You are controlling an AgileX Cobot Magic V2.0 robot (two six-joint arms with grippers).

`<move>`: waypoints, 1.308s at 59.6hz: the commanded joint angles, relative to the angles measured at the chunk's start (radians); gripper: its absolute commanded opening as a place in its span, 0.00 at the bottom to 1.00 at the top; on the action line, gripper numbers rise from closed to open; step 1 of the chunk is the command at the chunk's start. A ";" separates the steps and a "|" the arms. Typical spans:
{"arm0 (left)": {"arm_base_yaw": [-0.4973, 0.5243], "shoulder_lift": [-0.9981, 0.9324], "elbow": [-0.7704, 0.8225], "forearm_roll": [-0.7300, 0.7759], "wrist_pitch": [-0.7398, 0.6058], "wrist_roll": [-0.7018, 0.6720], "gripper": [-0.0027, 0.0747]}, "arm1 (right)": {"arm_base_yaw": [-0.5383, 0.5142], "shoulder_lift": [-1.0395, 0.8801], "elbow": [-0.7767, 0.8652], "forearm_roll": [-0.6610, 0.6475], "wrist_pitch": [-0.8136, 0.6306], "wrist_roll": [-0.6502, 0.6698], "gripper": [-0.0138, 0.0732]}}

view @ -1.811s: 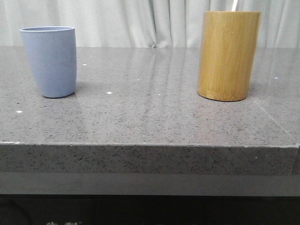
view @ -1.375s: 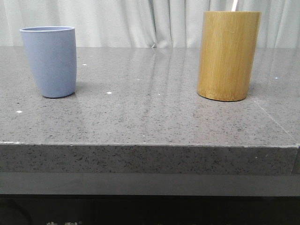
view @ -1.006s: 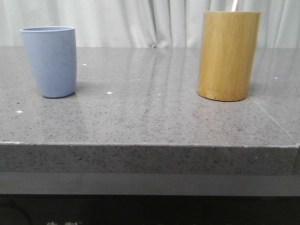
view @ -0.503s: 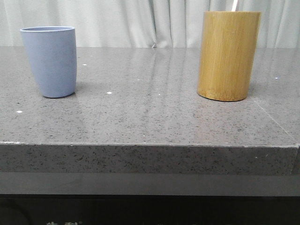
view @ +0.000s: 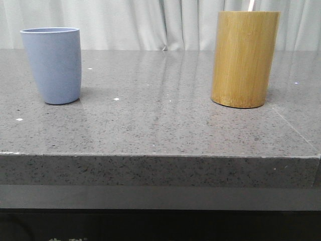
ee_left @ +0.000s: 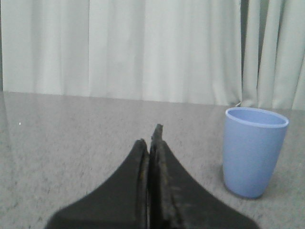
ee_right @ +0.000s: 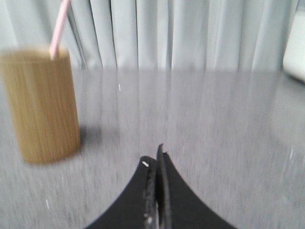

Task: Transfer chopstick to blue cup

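The blue cup (view: 53, 65) stands upright at the left of the grey table; it also shows in the left wrist view (ee_left: 253, 151). A pale pink chopstick (view: 250, 5) pokes out of the tall bamboo cylinder (view: 244, 59) at the right; in the right wrist view the chopstick (ee_right: 58, 27) leans out of the cylinder (ee_right: 42, 110). My left gripper (ee_left: 149, 140) is shut and empty, low over the table, apart from the blue cup. My right gripper (ee_right: 157, 160) is shut and empty, apart from the cylinder. Neither gripper shows in the front view.
The grey speckled table (view: 160, 120) has its front edge near the camera. White curtains (view: 150, 22) hang behind. A pale object (ee_right: 296, 52) sits at the table's far edge in the right wrist view.
Nothing has moved on the table; the front view has shifted very slightly.
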 commanded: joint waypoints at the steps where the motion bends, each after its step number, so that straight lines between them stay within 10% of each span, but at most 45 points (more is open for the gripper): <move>1: 0.003 0.021 -0.143 -0.012 0.000 -0.008 0.01 | -0.005 0.000 -0.144 0.010 -0.026 -0.003 0.04; 14: 0.003 0.310 -0.420 -0.012 0.228 -0.008 0.01 | -0.005 0.193 -0.383 0.010 0.156 -0.003 0.04; 36: 0.003 0.526 -0.524 -0.012 0.222 -0.008 0.02 | -0.005 0.338 -0.479 0.010 0.158 -0.003 0.08; 42: 0.003 0.526 -0.524 -0.012 0.222 -0.008 0.15 | -0.005 0.338 -0.479 0.010 0.157 -0.003 0.24; 57: 0.003 0.526 -0.524 -0.012 0.222 -0.008 0.89 | -0.005 0.338 -0.479 0.010 0.163 -0.003 0.81; 78: 0.000 0.570 -0.533 -0.056 0.165 -0.011 0.93 | -0.005 0.338 -0.479 0.010 0.164 -0.003 0.85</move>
